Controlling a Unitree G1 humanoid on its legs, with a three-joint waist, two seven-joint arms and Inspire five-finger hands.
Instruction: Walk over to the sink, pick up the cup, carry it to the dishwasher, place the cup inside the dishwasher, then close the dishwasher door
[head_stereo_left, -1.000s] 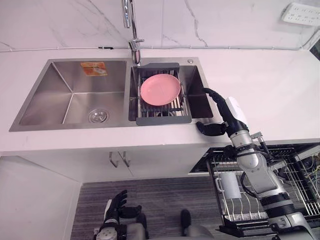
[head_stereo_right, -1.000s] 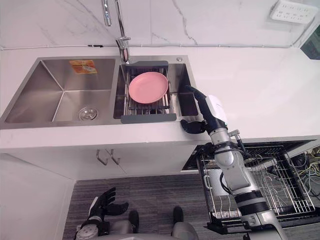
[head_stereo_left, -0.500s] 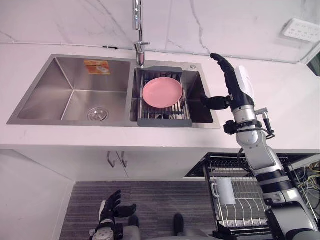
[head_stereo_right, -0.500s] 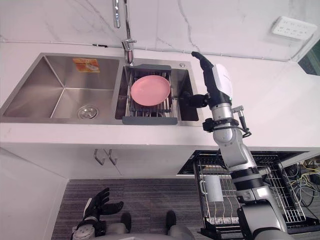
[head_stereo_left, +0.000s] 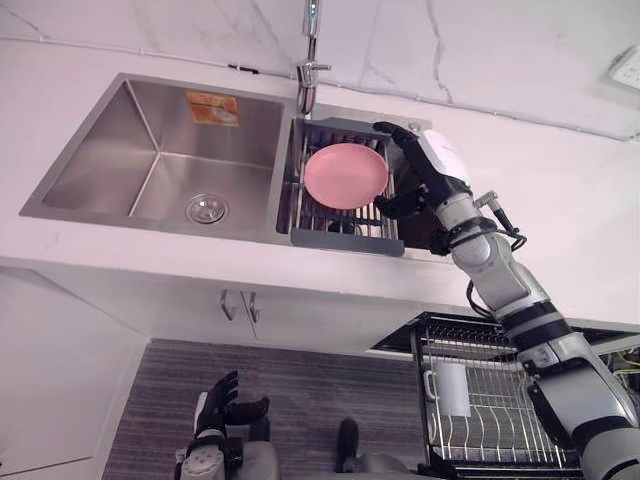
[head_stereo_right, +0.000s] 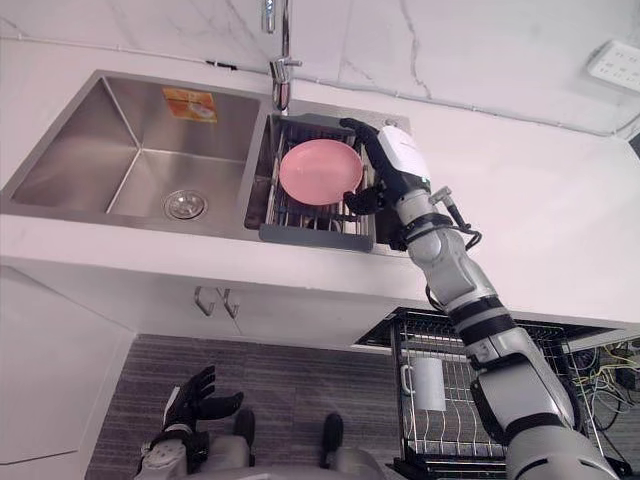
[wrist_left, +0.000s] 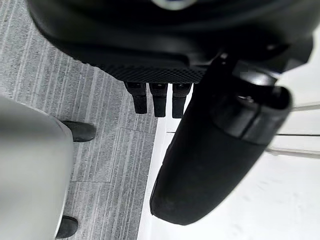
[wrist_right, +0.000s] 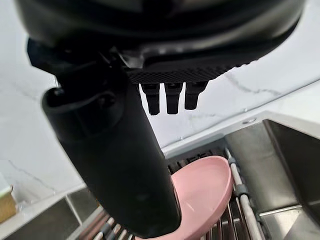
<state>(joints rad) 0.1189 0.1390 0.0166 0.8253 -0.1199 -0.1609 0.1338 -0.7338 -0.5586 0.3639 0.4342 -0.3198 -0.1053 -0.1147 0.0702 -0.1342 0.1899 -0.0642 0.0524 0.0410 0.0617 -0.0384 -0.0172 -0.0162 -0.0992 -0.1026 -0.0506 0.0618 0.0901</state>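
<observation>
A pale cup (head_stereo_left: 450, 388) with a handle lies in the pulled-out wire rack (head_stereo_left: 500, 425) of the dishwasher, low at the right. My right hand (head_stereo_left: 418, 165) is open, fingers straight, over the right edge of the sink's drying rack (head_stereo_left: 340, 235). It holds nothing and is beside a pink plate (head_stereo_left: 345, 175) that rests on that rack. The right wrist view has the pink plate (wrist_right: 200, 192) just past the thumb. My left hand (head_stereo_left: 218, 405) hangs open, low over the striped floor.
The double steel sink (head_stereo_left: 60, 205) has a bare left basin (head_stereo_left: 170, 160) with a drain. A tap (head_stereo_left: 310, 60) stands behind the divider. White counter (head_stereo_left: 560, 220) runs right of the sink, above the dishwasher. A wall socket (head_stereo_right: 615, 65) is at the far right.
My right hand has swung left from above the counter to the drying rack beside the pink plate. The whole picture has shifted, so the camera moved too. The cup stays in the dishwasher rack.
</observation>
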